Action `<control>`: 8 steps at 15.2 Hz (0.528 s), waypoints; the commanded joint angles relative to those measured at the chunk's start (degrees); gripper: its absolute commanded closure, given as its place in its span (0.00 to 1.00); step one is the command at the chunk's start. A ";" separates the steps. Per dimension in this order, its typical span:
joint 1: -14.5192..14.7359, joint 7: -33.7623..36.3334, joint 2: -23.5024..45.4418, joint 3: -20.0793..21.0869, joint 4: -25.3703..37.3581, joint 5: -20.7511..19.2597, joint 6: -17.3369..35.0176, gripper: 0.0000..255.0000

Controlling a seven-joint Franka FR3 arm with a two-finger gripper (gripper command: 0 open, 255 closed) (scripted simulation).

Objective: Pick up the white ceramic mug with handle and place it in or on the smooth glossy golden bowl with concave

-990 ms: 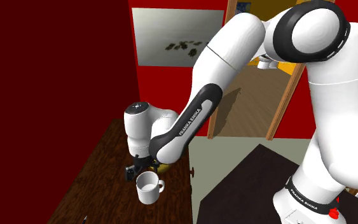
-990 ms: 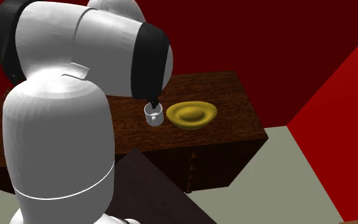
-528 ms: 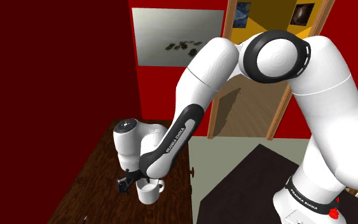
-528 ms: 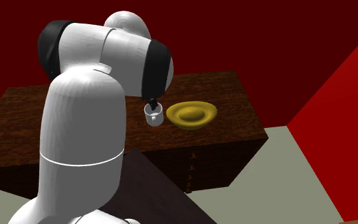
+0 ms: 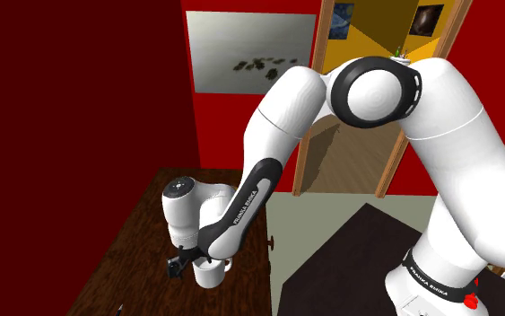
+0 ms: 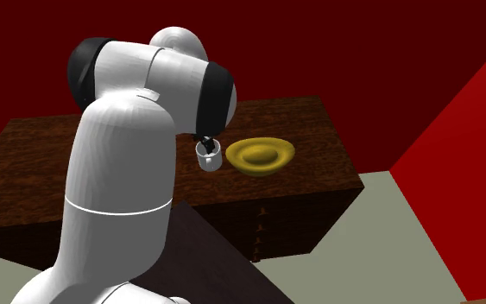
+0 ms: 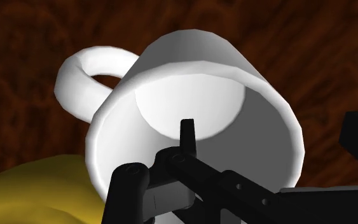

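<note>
One finger (image 7: 187,130) inside and one outside the white mug's (image 7: 196,63) rim, my unclenched gripper (image 7: 274,137) should close squarely on that wall before I lift.

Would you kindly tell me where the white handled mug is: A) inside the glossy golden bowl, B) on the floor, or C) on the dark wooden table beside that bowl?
C: the white handled mug stands on the dark wooden table, next to the glossy golden bowl.
</note>
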 commanded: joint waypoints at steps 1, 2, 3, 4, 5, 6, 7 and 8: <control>0.02 0.01 0.10 -0.04 0.08 -0.03 0.04 0.00; 0.02 0.01 0.10 -0.04 0.08 -0.03 0.04 0.00; 0.02 0.01 0.10 -0.04 0.08 -0.03 0.04 0.00; 0.02 0.01 0.09 -0.03 0.07 -0.02 0.03 0.00; 0.02 0.01 0.09 -0.03 0.07 -0.02 0.03 1.00; 0.02 0.01 0.09 -0.03 0.07 -0.02 0.03 1.00; 0.02 0.01 0.09 -0.03 0.07 -0.02 0.03 1.00; 0.02 0.01 0.09 -0.03 0.07 -0.02 0.03 1.00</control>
